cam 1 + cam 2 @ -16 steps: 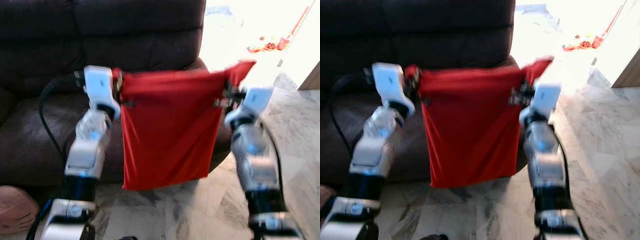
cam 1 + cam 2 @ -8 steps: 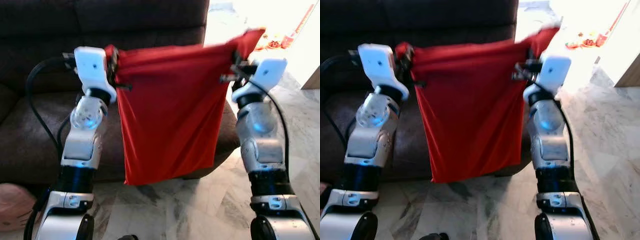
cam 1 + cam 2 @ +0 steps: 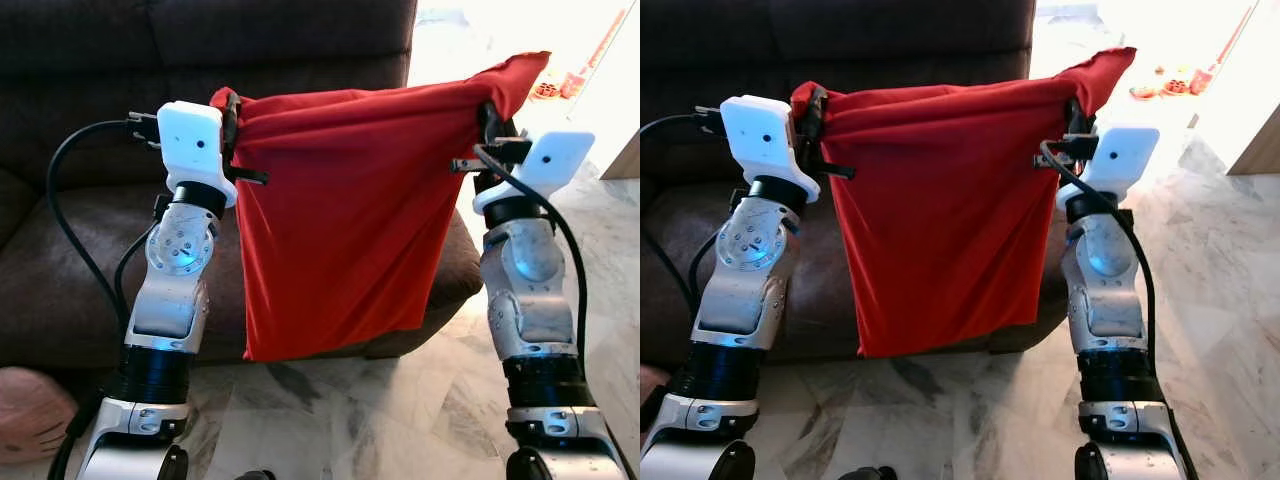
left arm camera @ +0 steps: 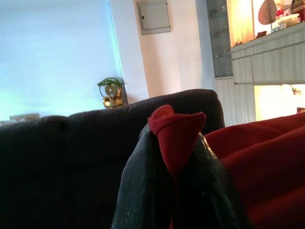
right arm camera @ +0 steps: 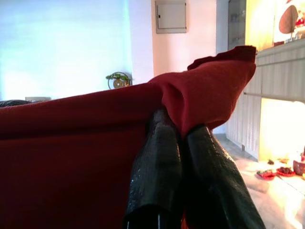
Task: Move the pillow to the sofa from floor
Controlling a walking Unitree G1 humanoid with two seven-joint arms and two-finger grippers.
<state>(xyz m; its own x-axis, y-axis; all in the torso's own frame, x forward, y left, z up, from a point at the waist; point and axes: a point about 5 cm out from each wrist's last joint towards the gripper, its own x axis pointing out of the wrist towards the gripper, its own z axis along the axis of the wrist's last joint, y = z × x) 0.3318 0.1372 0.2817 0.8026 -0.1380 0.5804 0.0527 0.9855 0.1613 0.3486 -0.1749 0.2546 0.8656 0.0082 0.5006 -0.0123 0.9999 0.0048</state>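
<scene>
A flat red pillow (image 3: 340, 210) hangs stretched between my two raised arms, in front of the dark brown sofa (image 3: 90, 250). My left gripper (image 3: 230, 110) is shut on the pillow's upper left corner; in the left wrist view a red tuft (image 4: 176, 131) pokes out between its black fingers (image 4: 138, 191). My right gripper (image 3: 487, 115) is shut on the upper right corner, and the right wrist view shows red cloth (image 5: 205, 95) folded over its fingers (image 5: 157, 167). The pillow's lower edge hangs just above the floor, level with the sofa's front.
A marble floor (image 3: 400, 410) lies below and to the right. A pinkish round object (image 3: 30, 415) sits on the floor at lower left. Small red items (image 3: 545, 90) lie on the bright floor far right, beside a wooden furniture edge (image 3: 625, 160).
Both arms have lifted the pillow higher, so its top edge has risen against the sofa back. The earlier blur has gone.
</scene>
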